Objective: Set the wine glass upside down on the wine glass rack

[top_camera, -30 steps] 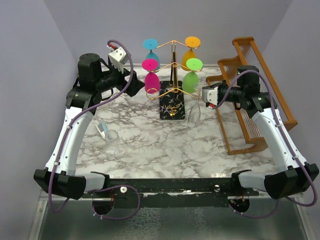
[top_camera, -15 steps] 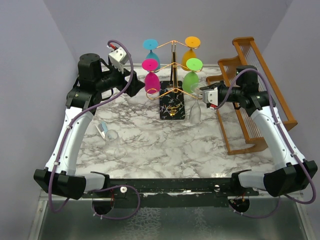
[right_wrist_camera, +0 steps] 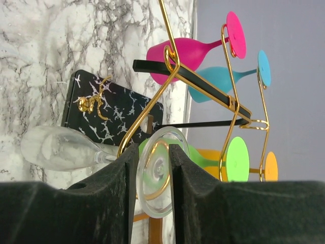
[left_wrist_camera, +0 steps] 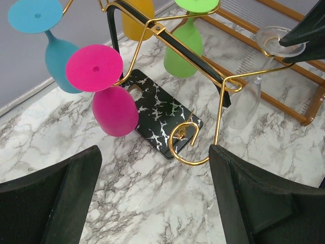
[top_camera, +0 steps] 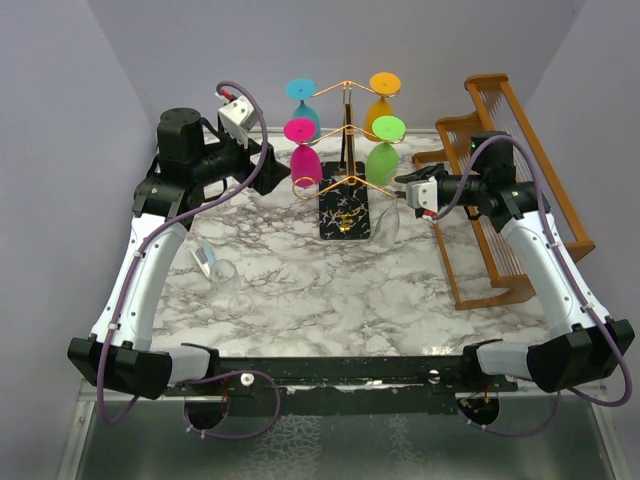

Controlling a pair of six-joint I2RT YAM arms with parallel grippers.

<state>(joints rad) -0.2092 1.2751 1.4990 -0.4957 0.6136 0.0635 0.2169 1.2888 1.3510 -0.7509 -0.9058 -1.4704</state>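
Note:
The clear wine glass (top_camera: 388,224) hangs bowl down, tilted, with its round foot (right_wrist_camera: 157,175) between my right gripper's (top_camera: 408,188) opening pads. It is right beside the lower right scroll arm (left_wrist_camera: 231,84) of the gold wire wine glass rack (top_camera: 346,150). I cannot tell whether the stem touches the wire. The rack's black speckled base (left_wrist_camera: 157,119) stands on the marble. Pink (top_camera: 304,160), blue (top_camera: 303,100), yellow (top_camera: 381,100) and green (top_camera: 382,152) glasses hang upside down on it. My left gripper (top_camera: 275,172) is open and empty, left of the rack.
A brown wooden slatted rack (top_camera: 505,200) stands along the right side, under my right arm. Another clear glass (top_camera: 224,272) lies on the marble table (top_camera: 330,290) at the left, next to a small blue and white object (top_camera: 204,260).
My right gripper has shifted slightly left toward the rack, and the clear glass now tilts with its bowl swung toward the base. The left arm has barely moved.

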